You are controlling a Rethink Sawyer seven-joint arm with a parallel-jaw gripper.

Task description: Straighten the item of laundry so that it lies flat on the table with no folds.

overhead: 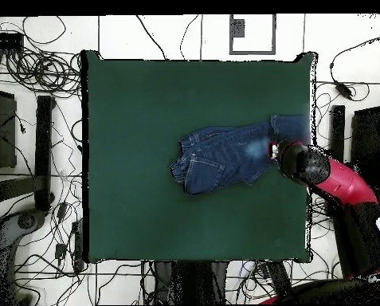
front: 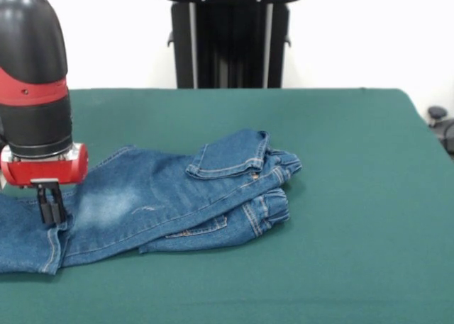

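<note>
The blue denim jeans (front: pixel 163 200) lie on the dark green table (front: pixel 340 161), folded lengthwise with the waistband and a back pocket bunched at the right in the front view. The legs run off toward the left edge. In the overhead view the jeans (overhead: pixel 225 155) sit right of centre, legs reaching the table's right edge (overhead: pixel 308 96). My gripper (front: pixel 52 209) hangs from the red and black arm and grips the leg near its hem; its black fingers (front: pixel 47 205) stand close together on the denim. In the overhead view the arm's head (overhead: pixel 298 162) hides the gripper.
The robot's black pedestal (front: pixel 230 40) stands behind the table's far edge. Cables (overhead: pixel 33 64) and black stands (overhead: pixel 43 151) lie on the floor around the table. The arm's red link (overhead: pixel 344 185) reaches in from the lower right in the overhead view.
</note>
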